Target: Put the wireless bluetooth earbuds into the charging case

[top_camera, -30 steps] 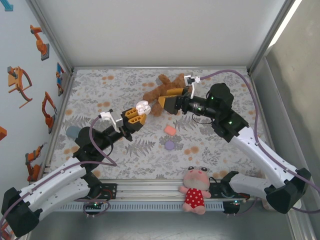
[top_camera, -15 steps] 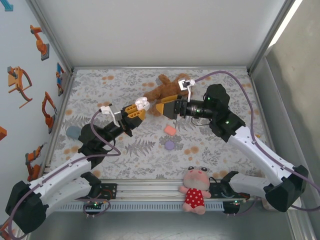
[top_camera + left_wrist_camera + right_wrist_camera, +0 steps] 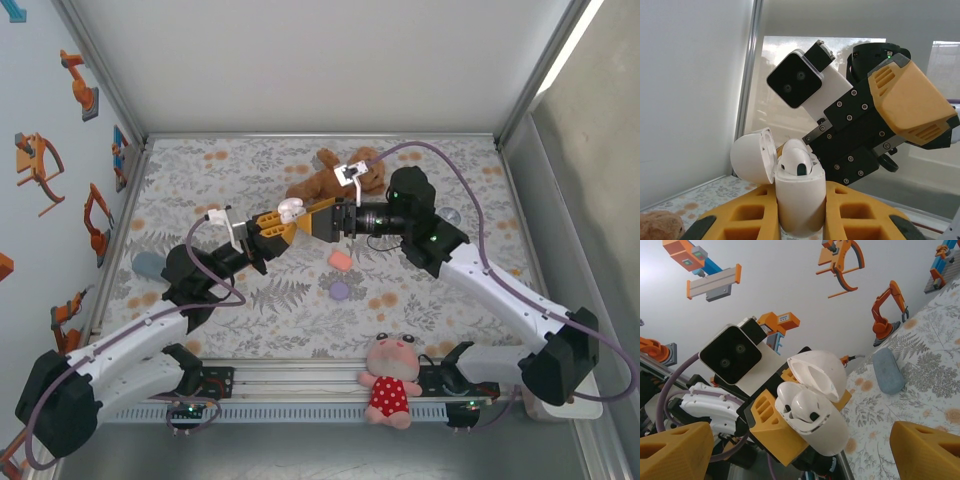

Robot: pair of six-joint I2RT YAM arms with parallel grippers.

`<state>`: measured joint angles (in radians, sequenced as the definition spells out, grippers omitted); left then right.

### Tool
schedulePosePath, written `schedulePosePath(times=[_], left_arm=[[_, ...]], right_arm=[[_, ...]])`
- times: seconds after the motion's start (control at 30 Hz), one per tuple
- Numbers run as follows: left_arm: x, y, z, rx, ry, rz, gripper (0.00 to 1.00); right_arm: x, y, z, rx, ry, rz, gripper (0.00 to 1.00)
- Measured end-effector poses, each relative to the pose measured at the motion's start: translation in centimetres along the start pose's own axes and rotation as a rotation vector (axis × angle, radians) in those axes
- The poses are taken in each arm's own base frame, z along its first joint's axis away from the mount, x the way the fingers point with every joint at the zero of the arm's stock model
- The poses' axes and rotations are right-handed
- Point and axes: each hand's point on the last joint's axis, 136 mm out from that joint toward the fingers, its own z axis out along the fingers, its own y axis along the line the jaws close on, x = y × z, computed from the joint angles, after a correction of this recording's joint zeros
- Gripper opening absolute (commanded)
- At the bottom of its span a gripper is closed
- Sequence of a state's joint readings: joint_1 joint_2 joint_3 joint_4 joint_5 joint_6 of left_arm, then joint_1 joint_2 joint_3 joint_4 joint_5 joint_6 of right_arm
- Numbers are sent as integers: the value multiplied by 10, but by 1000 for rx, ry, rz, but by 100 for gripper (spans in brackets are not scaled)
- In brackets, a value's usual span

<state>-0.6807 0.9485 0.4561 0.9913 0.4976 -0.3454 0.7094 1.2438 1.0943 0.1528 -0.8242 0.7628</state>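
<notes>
Top external view hides much from you: the right arm's wrist covers part of the brown teddy bear (image 3: 325,180), and the pink piece (image 3: 340,259) and purple round piece (image 3: 340,291) on the cloth are too small to identify. A small grey round thing (image 3: 452,215) peeks out beside the right arm.

Your left gripper (image 3: 285,218) is clamped on the white charging case (image 3: 290,209), holding it above the table with its lid (image 3: 752,160) hinged back. In the left wrist view you can see a white earbud (image 3: 794,156) seated in the case, a dark mark on its face; the case's lower end shows whole just above the frame edge. From the right wrist view, two rounded white bud tops (image 3: 800,405) seem to fill the wells, though you cannot separate them cleanly.

Your right gripper (image 3: 312,214) faces the case with its jaws wide apart, the yellow fingertips sitting in the bottom corners of its own view, not touching the case.

Around them: a blue-grey oval pebble shape (image 3: 147,264) near the left edge, and a plush doll (image 3: 390,375) in a red dotted dress by the arm bases. The tablecloth (image 3: 200,180) is fern-printed; the case is glossy and egg-smooth, the fingers ribbed yellow plastic.
</notes>
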Motion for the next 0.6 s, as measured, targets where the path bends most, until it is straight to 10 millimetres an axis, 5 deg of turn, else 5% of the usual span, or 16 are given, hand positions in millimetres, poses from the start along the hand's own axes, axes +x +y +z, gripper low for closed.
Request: schedulePosePath(times=[0.6], left_arm=[[-2,-8,4,56,11,-12,0]], right_arm=[[-14,12,9,-57,-6,-47,86]])
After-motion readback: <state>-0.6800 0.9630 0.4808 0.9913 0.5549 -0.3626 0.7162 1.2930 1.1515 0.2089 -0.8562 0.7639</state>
